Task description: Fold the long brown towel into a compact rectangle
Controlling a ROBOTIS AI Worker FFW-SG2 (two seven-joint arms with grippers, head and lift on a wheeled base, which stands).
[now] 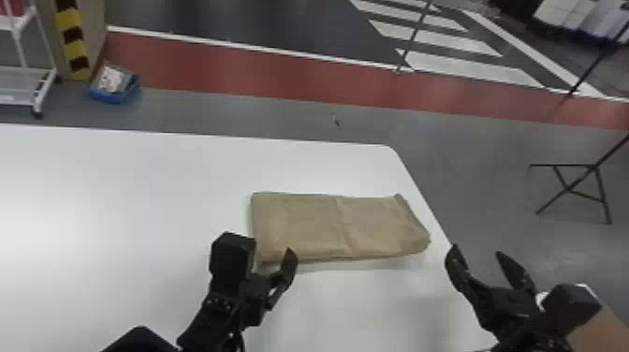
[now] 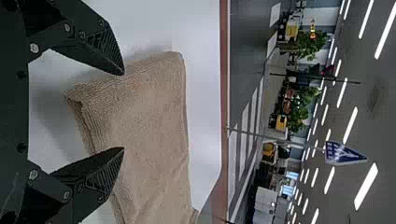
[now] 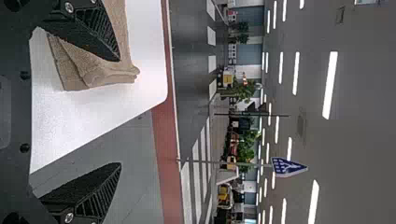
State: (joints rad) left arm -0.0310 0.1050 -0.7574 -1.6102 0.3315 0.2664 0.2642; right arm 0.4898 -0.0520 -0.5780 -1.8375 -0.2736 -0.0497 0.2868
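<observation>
The brown towel (image 1: 304, 224) lies folded as a flat rectangle near the white table's right edge, with a crease across its middle. My left gripper (image 1: 274, 255) is at its near left corner, fingers apart. In the left wrist view the open left gripper (image 2: 123, 111) has the towel's layered end (image 2: 144, 102) beyond its fingertips. My right gripper (image 1: 477, 253) stands open just off the table's right edge, to the right of the towel. In the right wrist view, one finger of the right gripper (image 3: 120, 112) overlaps the towel (image 3: 84, 70) and the other is over the floor.
The white table (image 1: 117, 196) extends far to the left; its right edge runs close beside the towel. On the floor beyond are a blue bin (image 1: 114, 93), a white rack (image 1: 28, 79) at the left and a black stand (image 1: 571, 187) at the right.
</observation>
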